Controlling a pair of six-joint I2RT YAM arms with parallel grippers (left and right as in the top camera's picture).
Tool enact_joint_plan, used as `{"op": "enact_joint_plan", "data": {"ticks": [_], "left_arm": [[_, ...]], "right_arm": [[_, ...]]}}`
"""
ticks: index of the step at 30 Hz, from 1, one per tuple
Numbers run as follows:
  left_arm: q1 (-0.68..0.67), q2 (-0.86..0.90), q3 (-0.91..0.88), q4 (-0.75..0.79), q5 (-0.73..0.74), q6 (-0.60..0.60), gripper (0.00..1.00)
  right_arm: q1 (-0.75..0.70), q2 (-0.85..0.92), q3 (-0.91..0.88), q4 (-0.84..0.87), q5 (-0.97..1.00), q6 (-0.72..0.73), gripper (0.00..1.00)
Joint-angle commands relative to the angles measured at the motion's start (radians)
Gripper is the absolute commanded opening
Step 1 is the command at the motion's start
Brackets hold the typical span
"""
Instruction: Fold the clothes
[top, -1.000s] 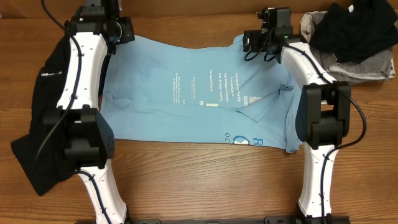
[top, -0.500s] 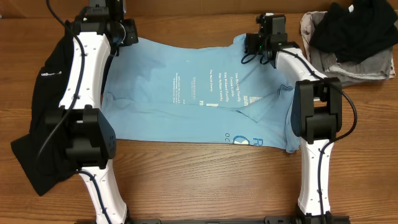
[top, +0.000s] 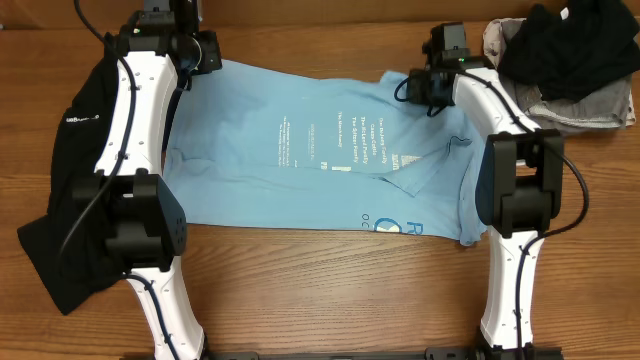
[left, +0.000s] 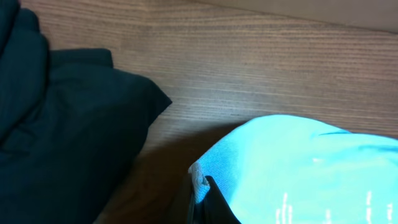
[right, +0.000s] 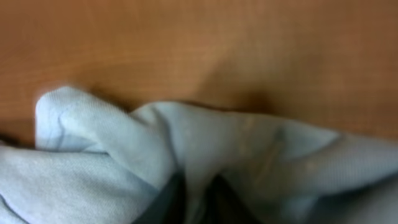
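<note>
The blue shirt (top: 250, 170) lies spread on the table (top: 320, 290) between the arms. The left gripper (left: 203, 198) is clamped on its far left corner, and the right gripper (right: 193, 194) pinches the bunched far right edge. Lift both evenly, hem taut, then fold toward the near side.
</note>
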Motion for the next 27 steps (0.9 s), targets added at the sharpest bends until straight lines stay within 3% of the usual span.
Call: {"op": "enact_joint_plan", "data": {"ticks": [1,5,9,18,27], "left_arm": [[-0.008,0.002,0.011,-0.009,-0.005,-0.005,0.04],[-0.008,0.002,0.011,-0.02,-0.032,-0.005,0.04],[-0.008,0.002,0.011,-0.023,-0.053,-0.005,0.04],[-0.008,0.002,0.011,-0.026,-0.053,-0.005,0.04],[-0.006,0.002,0.011,-0.025,-0.056,-0.002,0.04]], "right_arm": [[-0.003,-0.058,-0.01,-0.145,-0.023,0.02,0.29],[-0.002,-0.057,-0.016,-0.316,-0.047,0.02,0.47],[-0.002,-0.068,0.0,-0.339,-0.065,0.018,0.58],[0.011,-0.101,0.232,-0.322,-0.115,-0.067,0.68],[0.026,-0.085,0.16,-0.203,-0.114,-0.079,0.68]]}}
